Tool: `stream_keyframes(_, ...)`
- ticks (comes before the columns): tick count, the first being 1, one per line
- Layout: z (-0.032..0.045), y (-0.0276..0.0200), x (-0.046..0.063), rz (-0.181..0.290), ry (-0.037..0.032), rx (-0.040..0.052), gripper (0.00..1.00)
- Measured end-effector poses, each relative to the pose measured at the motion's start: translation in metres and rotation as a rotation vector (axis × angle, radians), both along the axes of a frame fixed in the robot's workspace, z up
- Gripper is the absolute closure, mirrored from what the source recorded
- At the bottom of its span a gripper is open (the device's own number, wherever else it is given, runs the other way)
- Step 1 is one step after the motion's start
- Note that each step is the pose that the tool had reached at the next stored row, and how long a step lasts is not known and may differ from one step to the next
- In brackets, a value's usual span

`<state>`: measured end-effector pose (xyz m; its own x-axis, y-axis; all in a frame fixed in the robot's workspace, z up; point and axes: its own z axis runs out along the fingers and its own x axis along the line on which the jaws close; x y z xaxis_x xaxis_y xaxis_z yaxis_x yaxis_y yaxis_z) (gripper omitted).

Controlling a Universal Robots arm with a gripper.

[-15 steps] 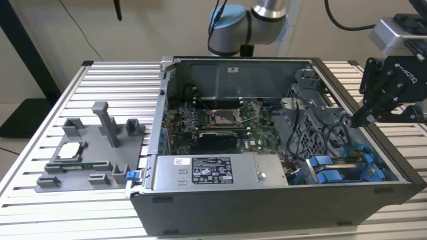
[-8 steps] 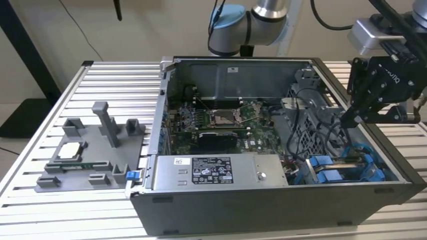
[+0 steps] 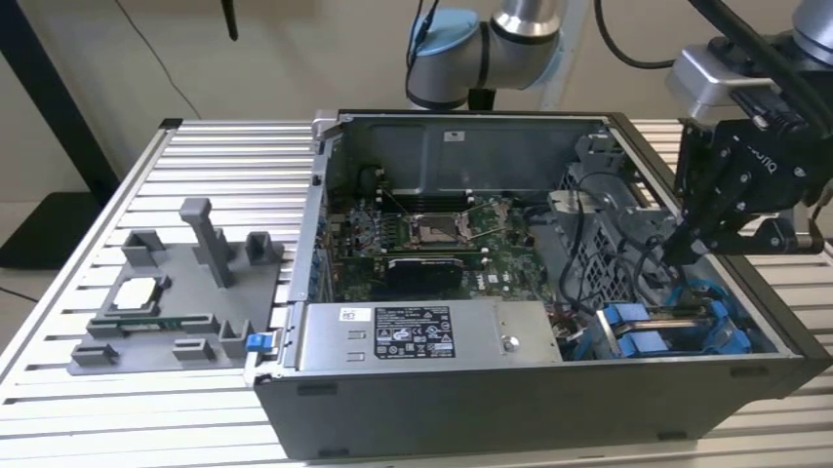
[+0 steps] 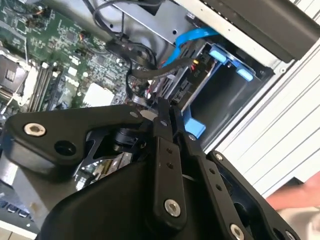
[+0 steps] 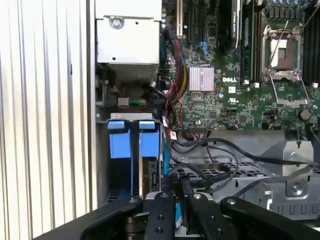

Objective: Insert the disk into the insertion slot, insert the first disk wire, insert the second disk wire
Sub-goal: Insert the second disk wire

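Gripper (image 3: pixel 680 255): fingertips hung above the cables inside the case (image 3: pixel 430 409).
Gripper body: cut off by the edge in both wrist views.
Slot (image 4: pixel 220 95): floor in shadow behind the gripper; depth could not be told.
Disk (image 5: pixel 134 142): blue tabs showed beside the power supply (image 5: pixel 129 37); the rest was hidden.
Arm (image 3: pixel 489 44): cut off above the case.
Hand (image 4: pixel 300 192): blurred beside the case, cut off.
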<state>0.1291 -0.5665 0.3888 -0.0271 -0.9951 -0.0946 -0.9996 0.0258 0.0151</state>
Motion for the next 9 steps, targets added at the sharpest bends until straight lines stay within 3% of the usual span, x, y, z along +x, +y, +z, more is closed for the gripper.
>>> stream_keyframes(5, -0.0001, -0.0014, -0.011, 0.0, -0.0561, -0.034, 1.0)
stream_keyframes(9, -0.0004, -0.002, -0.023, 0.0, -0.0917, -0.0535, 1.0)
